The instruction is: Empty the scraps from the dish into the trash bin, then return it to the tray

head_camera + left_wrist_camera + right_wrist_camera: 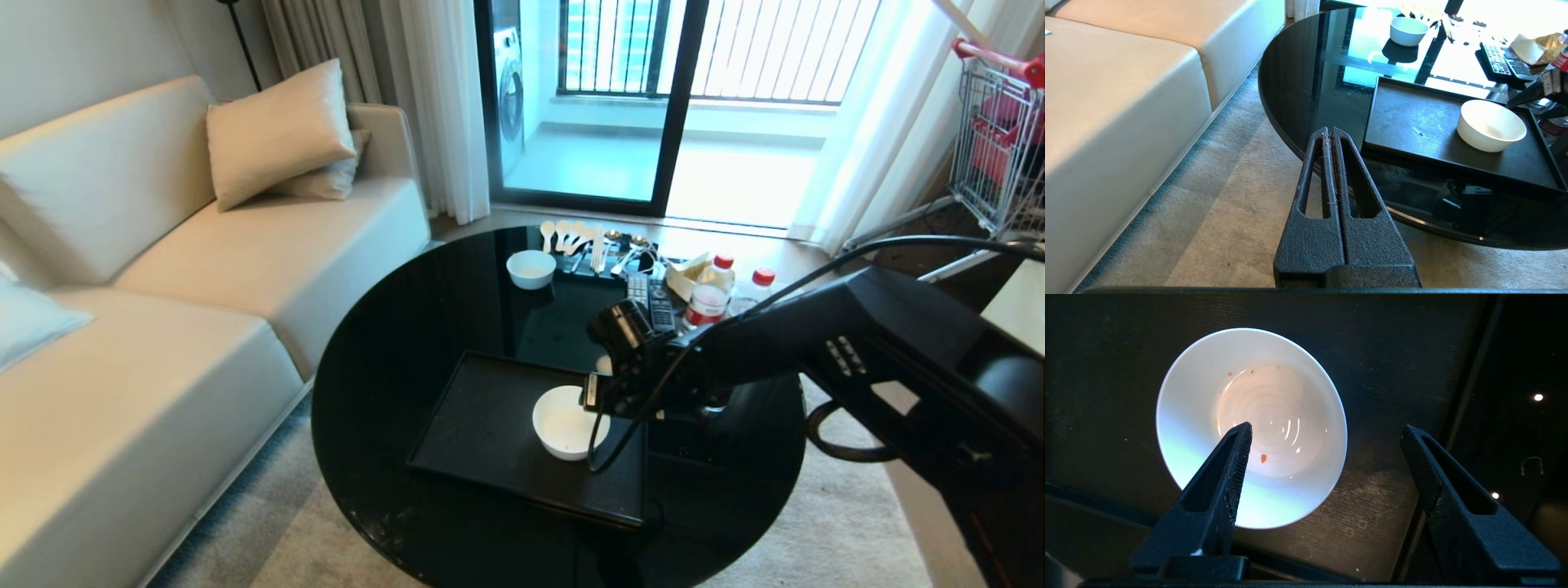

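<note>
We see a round black glass desk [392, 359] standing on pale carpet [816, 531] beside a cream sofa [163, 327] with three cushions [277, 131]. At the desk's far edge sit a small white bowl [531, 268], a row of pale spoons [567, 237], two remote controls [651, 300] and two red-capped bottles [710, 294]. Beyond them we see white curtains [453, 106], a glass balcony door [596, 98] and a wire cart [1000, 139] at the right.

The right arm [824, 343] is a bulky matte-black shell with a row of small pale screws set in its side — a thick black cable loops along and under it. Both grippers' fingers [1331, 171] are black, rough-textured plastic wedges with long triangular cut-outs — the right ones [1237, 465] show a ribbed inner face.
</note>
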Robot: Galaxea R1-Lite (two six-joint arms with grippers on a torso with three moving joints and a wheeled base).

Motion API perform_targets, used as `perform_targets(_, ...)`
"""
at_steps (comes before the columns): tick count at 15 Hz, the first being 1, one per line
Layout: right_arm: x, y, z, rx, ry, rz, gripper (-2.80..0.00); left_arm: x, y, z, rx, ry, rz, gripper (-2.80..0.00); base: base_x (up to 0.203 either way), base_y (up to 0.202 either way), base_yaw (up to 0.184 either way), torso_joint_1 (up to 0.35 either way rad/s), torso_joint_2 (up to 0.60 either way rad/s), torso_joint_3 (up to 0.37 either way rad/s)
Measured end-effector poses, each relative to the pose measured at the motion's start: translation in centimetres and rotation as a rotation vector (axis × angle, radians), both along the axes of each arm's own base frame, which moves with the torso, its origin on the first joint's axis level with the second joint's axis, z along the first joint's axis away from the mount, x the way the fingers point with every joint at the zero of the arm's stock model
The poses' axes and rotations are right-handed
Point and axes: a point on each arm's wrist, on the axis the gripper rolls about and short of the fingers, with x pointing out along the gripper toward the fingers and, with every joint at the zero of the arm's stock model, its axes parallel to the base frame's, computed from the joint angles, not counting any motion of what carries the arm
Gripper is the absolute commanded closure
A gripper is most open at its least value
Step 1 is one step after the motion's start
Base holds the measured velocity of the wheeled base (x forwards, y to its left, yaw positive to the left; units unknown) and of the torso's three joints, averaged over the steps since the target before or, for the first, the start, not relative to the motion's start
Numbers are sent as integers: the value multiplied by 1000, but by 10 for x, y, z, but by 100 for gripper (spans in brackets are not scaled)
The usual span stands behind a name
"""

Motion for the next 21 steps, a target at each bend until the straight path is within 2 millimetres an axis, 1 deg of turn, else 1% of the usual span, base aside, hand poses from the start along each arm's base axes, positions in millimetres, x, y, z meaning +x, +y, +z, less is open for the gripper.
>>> perform_targets(1, -3, -2, 9, 6, -14, -2, -280, 0, 0, 0, 0, 0, 0, 0, 0, 0, 0, 0, 0, 0)
perform_targets(3, -12, -8, 35, 25, -53, -4, -280, 0, 0, 0, 0, 0, 0, 0, 0, 0, 0, 0, 0, 0)
perform_targets(4, -17, -11, 48, 37, -74, -4, 0, 0, 0, 0, 0, 0, 0, 0, 0, 0, 0, 0, 0, 0)
perform_targets(6, -30, -19, 69, 41, -112, -19, 0, 0, 0, 0, 0, 0, 0, 0, 0, 0, 0, 0, 0, 0)
perform_targets(8, -44, -30, 82, 18, -140, -54, 0, 0, 0, 0, 0, 0, 0, 0, 0, 0, 0, 0, 0, 0)
perform_targets(12, -71, -48, 102, 35, -206, -56, 0, 0, 0, 0, 0, 0, -1, 0, 0, 0, 0, 0, 0, 0)
perform_targets(16, -97, -65, 118, 8, -274, -35, 0, 0, 0, 0, 0, 0, 0, 0, 0, 0, 0, 0, 0, 0)
perform_targets(19, -119, -81, 124, -30, -318, -26, 0, 0, 0, 0, 0, 0, -1, 0, 0, 0, 0, 0, 0, 0)
perform_targets(21, -138, -93, 126, -49, -348, -16, 0, 0, 0, 0, 0, 0, 0, 0, 0, 0, 0, 0, 0, 0)
